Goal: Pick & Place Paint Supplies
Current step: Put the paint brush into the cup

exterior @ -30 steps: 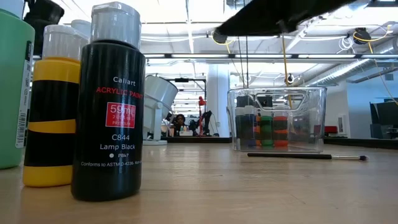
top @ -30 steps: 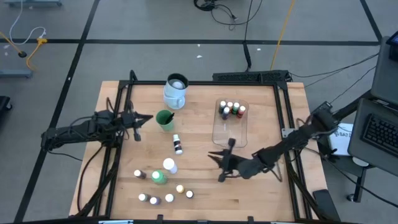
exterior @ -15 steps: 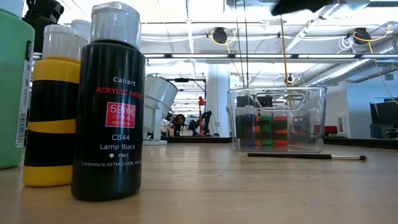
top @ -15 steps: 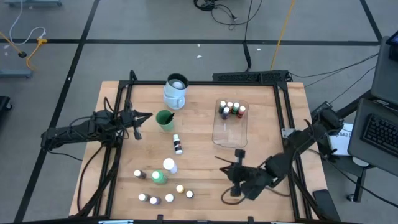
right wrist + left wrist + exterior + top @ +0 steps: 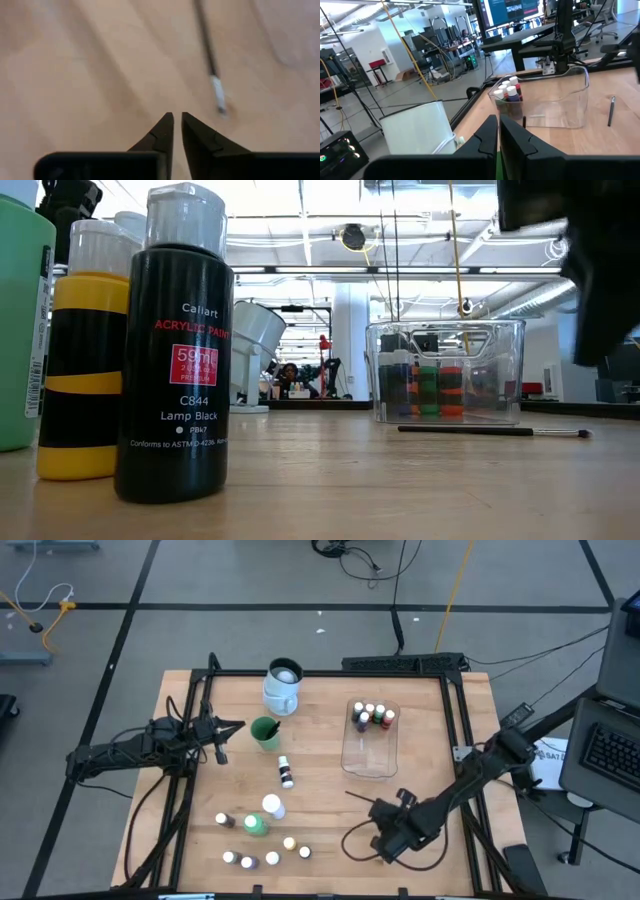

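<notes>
- Wooden desk in a black frame, open lab with workstations behind.
- Right claw near the front edge, tips nearly together, empty.
- Brush lies flat just beyond it, untouched.
- Left claw closed, empty, near the mug.

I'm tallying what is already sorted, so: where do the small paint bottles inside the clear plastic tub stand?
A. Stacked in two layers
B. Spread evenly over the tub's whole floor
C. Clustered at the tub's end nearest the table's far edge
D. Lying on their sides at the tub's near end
C: in the high view the white-capped bottles stand upright in a tight group at the far end of the clear plastic tub, whose remaining floor is bare.
</notes>
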`<state>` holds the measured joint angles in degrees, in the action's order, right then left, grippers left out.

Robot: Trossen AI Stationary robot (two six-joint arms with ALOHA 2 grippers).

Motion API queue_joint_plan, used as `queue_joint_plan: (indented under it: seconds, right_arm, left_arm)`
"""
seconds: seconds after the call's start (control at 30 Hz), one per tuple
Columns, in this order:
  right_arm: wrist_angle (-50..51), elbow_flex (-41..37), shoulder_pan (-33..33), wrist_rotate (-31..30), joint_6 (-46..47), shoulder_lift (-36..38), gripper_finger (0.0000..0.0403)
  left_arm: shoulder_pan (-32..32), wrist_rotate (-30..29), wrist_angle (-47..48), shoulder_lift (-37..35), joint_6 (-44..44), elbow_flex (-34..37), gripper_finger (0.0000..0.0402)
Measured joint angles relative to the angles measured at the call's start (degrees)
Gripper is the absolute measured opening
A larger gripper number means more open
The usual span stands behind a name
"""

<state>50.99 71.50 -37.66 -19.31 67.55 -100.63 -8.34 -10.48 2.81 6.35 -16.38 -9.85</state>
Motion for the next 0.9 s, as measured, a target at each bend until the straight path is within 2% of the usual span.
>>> queue_joint_plan:
  seconds: [0.17,0.3,0.43,0.67,0.9]
  right_arm:
    - [6.4,0.0,0.9,0.0,6.7,-1.6,0.0083]
    - [7.1,-0.9,1.8,0.0,5.6,-2.1,0.0130]
    - [4.0,-4.3,3.6,1.9,2.3,-2.2,0.0158]
    - [-4.9,-11.3,7.6,4.3,0.1,-1.8,0.0167]
    - [-7.8,-13.4,9.1,5.5,-7.6,-1.9,0.0148]
  left_arm:
    - [0.0,0.0,0.0,0.0,0.0,0.0,0.0024]
    - [0.0,0.0,0.0,0.0,0.0,0.0,0.0024]
    - [0.0,0.0,-0.1,0.0,0.0,0.0,0.0024]
    - [0.0,0.0,-0.1,0.0,0.1,0.0,0.0024]
    - [0.0,0.0,-0.1,0.0,0.1,0.0,0.0024]
